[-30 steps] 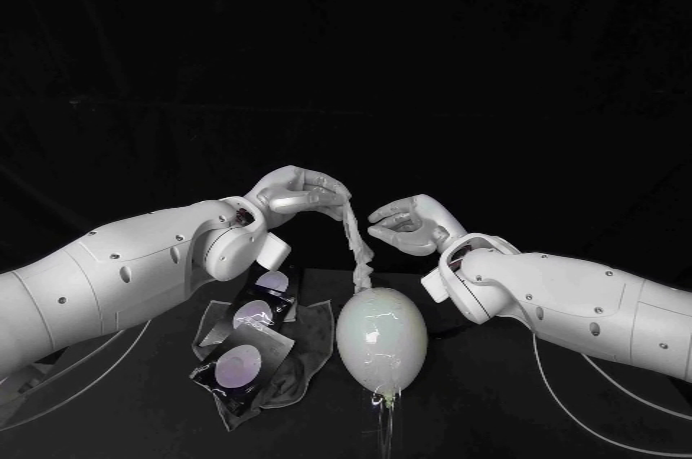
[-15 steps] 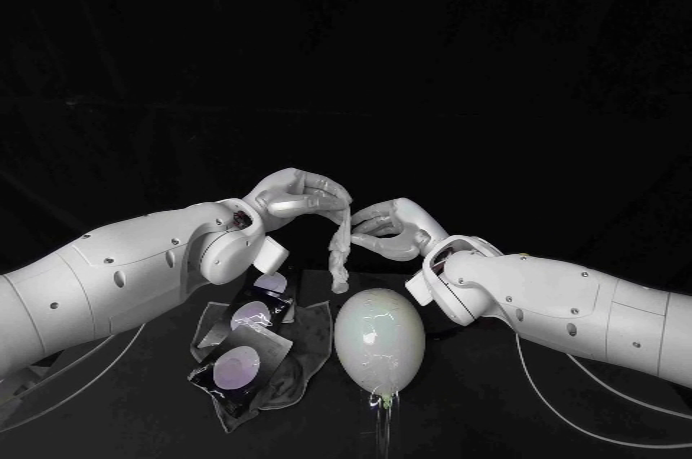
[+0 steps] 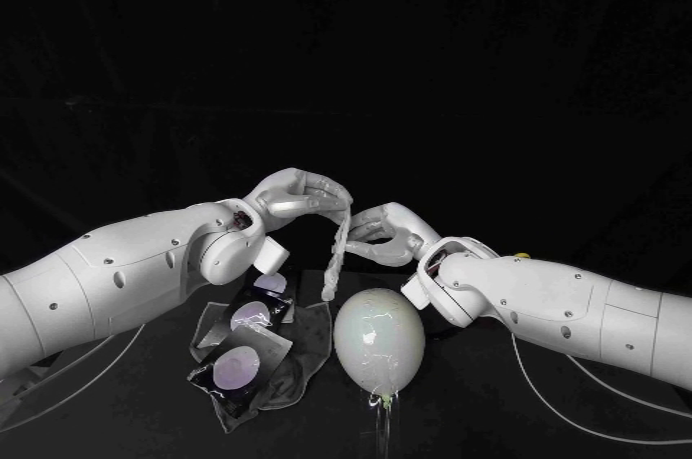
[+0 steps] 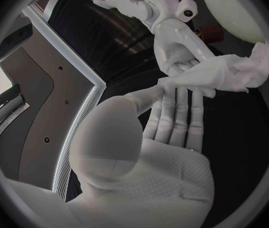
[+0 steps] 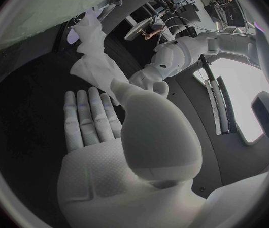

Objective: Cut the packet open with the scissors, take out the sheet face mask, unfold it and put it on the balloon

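My left hand [image 3: 300,195] is raised over the table and pinches the top of the folded white sheet mask [image 3: 339,254], which hangs as a narrow strip. Below it the pale balloon [image 3: 378,337] lies on the black table. My right hand [image 3: 381,234] is level with the strip, fingers half open, and its fingertips touch the mask just under the left hand's pinch. In the left wrist view the mask [image 4: 226,73] is pressed between thumb and fingers, with the right hand [image 4: 172,40] reaching onto it. In the right wrist view the mask [image 5: 95,58] ends at my thumb tip.
The cut dark packet [image 3: 245,349], with pale purple round marks, lies crumpled to the left of the balloon. A small red and yellow object [image 3: 521,256] shows behind the right forearm. Thin white cables [image 3: 577,384] run over the table at the right.
The right hand has moved left until its fingers meet the mask. The hanging strip has swung left, away from the balloon's top. The left hand has hardly moved.
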